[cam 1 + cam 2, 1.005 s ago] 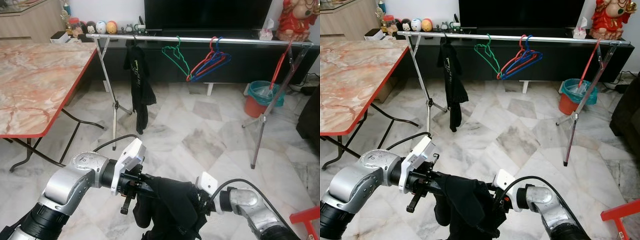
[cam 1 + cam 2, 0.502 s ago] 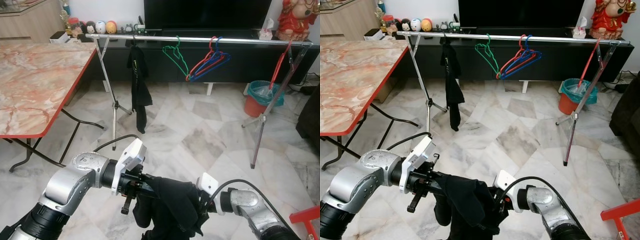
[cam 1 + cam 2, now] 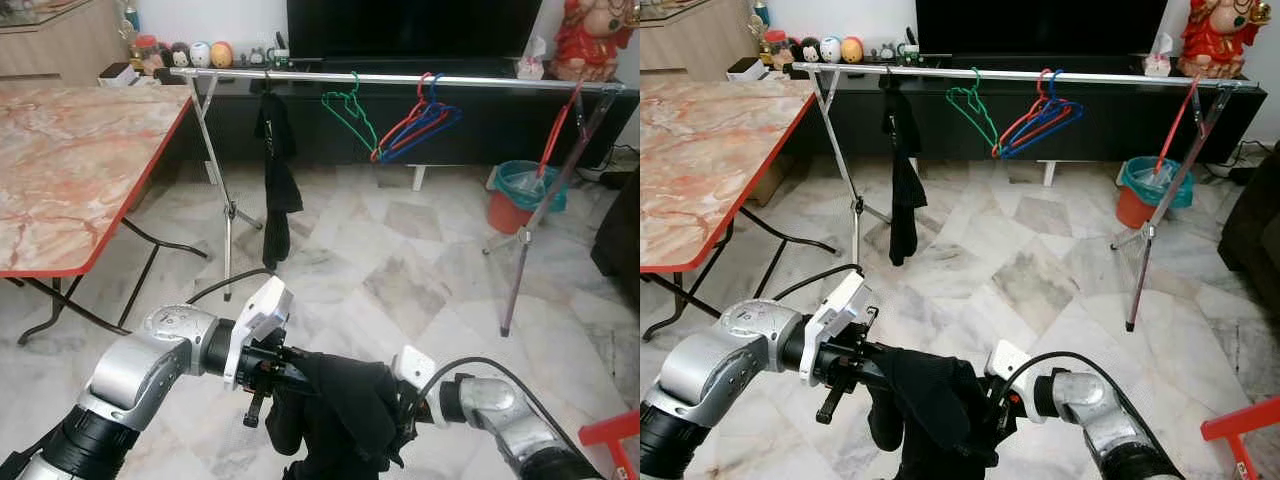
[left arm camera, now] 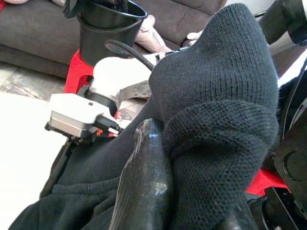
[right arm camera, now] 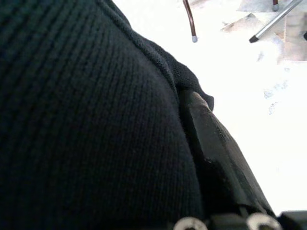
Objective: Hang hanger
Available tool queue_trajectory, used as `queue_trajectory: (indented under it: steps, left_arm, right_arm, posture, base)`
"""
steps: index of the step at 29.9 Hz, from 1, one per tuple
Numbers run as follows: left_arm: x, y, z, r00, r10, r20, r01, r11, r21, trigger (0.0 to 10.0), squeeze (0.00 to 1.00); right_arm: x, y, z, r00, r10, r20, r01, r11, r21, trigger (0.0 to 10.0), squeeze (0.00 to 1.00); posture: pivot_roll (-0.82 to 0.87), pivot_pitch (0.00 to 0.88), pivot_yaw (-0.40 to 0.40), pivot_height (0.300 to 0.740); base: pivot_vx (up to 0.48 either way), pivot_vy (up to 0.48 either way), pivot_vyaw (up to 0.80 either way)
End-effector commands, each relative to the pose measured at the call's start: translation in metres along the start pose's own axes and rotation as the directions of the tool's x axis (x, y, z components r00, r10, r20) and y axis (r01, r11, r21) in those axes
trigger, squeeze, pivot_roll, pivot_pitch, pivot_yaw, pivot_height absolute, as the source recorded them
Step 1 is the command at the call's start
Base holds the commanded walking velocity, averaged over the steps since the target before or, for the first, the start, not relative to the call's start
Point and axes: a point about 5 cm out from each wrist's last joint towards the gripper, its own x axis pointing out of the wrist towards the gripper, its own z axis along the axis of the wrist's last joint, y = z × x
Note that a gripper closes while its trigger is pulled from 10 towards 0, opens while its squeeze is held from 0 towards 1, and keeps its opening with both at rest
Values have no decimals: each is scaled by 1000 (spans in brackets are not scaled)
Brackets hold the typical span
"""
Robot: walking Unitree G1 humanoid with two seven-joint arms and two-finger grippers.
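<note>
Black knit cloth (image 3: 340, 410) is bunched low in the near middle, held up between the two silver arms. The left pincer (image 3: 275, 368) comes in from the left, and in its wrist view one black finger (image 4: 144, 187) presses against the cloth, though how far the fingers are parted cannot be told. The right pincer (image 3: 405, 415) reaches in from the right and is buried in the cloth; its wrist view has one finger (image 5: 216, 153) lying along the knit, and its opening cannot be told either. Any hanger inside the cloth is hidden. Beyond the arms lies a pale marble floor (image 3: 400, 270). On the left stands a desk (image 3: 70, 170) with a pink marbled top and a red edge. Farther off, a silver rail (image 3: 400, 78) runs across the room on slanting legs. On it, from left to right, hang a dark garment (image 3: 275, 175), a green hanger (image 3: 350, 112), and a red hanger (image 3: 405, 125) just beside a blue hanger (image 3: 432, 118). A red-orange bin (image 3: 525, 195) stands on the floor at the far right, behind the rail's right leg. Behind the rail is a dark TV (image 3: 410, 25) on a low black cabinet (image 3: 470, 120).
</note>
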Motion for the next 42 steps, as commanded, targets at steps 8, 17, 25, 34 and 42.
queue_trajectory:
  steps: [8, 17, 25, 34, 42]
  left_arm:
    - [-4, 2, 2, 999, 38, -11, -38, 999, 34, 10000, 0]
    - [-22, 27, -9, 938, 347, 9, -347, 936, 55, 10000, 0]
    - [-38, 42, -17, 837, 545, 42, -547, 835, 69, 10000, 0]
    - [-41, 43, -28, 782, 617, 94, -622, 783, 35, 10000, 0]
    - [-40, 48, -37, 731, 675, 101, -681, 732, 27, 10000, 0]
  right_arm:
    - [-9, -13, 1, 997, -64, -51, 62, 998, -29, 0, 0]
    - [-21, -27, 1, 984, -123, -130, 114, 991, -76, 0, 0]
    - [-27, -42, 2, 945, -245, -217, 223, 967, -123, 0, 0]
    - [-28, -57, 4, 871, -400, -284, 367, 916, -164, 0, 0]
    - [-22, -59, 9, 862, -423, -281, 383, 905, -186, 0, 0]
  posture:
    - [-61, 0, 49, 740]
    - [-60, 0, 43, 740]
    - [-64, 0, 40, 740]
    - [-62, 0, 36, 740]
    - [-61, 0, 31, 740]
  base:
    - [0, 0, 0]
    - [0, 0, 0]
    - [0, 0, 0]
    - [0, 0, 0]
    - [0, 0, 0]
